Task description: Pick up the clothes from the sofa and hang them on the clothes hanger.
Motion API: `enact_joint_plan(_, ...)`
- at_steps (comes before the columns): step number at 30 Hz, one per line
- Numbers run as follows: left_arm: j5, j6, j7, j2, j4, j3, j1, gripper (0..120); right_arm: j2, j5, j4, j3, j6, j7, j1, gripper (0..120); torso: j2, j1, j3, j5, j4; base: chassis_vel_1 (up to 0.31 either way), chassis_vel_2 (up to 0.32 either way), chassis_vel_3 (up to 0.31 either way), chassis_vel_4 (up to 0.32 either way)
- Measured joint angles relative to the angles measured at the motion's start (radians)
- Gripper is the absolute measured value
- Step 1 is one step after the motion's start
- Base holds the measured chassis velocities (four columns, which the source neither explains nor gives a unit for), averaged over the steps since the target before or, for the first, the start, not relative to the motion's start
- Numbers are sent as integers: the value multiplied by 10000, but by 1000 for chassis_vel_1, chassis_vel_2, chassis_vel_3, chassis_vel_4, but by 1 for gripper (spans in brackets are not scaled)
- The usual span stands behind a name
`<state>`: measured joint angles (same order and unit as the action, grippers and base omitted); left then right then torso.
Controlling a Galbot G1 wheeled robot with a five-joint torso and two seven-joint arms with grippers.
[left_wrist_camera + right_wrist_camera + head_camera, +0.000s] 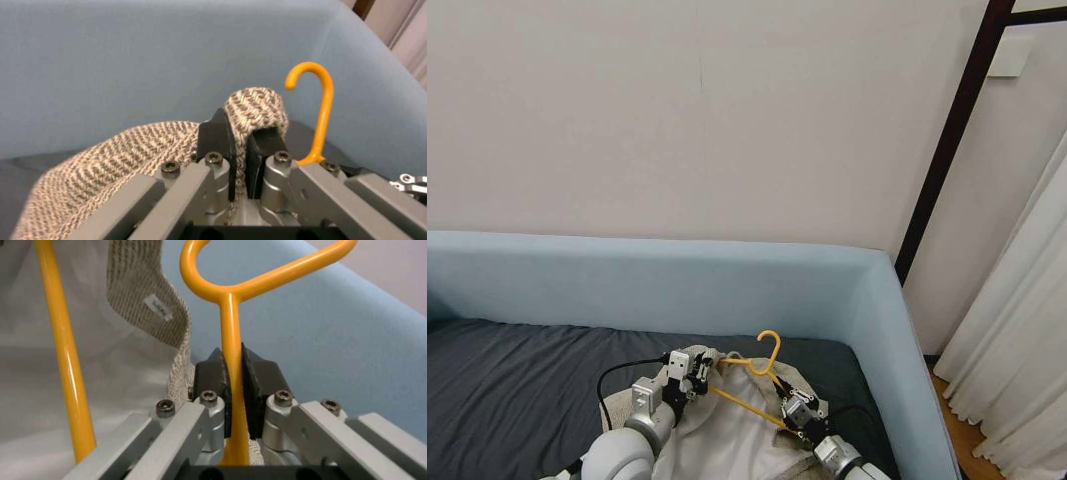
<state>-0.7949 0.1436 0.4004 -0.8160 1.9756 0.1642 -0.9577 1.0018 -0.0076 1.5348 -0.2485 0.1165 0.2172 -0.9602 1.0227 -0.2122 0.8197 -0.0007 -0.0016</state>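
Note:
A beige woven garment [727, 445] lies on the dark seat of the sofa, with a yellow hanger [752, 385] resting across it, hook pointing toward the backrest. My left gripper [697, 372] is shut on a raised fold of the garment [257, 107] at its collar edge. The hanger's hook [319, 102] stands just beside that fold. My right gripper [795, 408] is shut on the hanger's yellow bar [230, 365] below the hook, with the garment's pale lining [113, 355] beside it.
The light blue sofa backrest [657, 285] runs behind the work and its armrest [897, 350] closes the right side. A dark pole [947, 140] rises against the wall, and white curtains [1017, 370] hang at the far right.

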Motion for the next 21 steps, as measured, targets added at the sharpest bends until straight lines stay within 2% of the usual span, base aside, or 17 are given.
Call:
enact_joint_plan(8, 700, 7, -67, -509, 0, 558, -85, 2, 98, 435, 113, 147, -275, 148, 56, 4, 0, 1, 0, -1, 2, 0, 0, 0, 0)
enact_joint_plan(14, 1481, -103, -275, -730, 47, 747, -742, 2, 66, 573, 134, 283, -342, 194, 54, 4, 0, 0, -1, 1, 6, 0, 0, 0, 0)
enact_joint_plan(21, 1966, -234, -331, -1424, -290, 1213, -638, 2, 22, 409, 255, 263, -341, 199, -28, 4, 0, 1, -2, 0, 3, 0, 0, 0, 0)
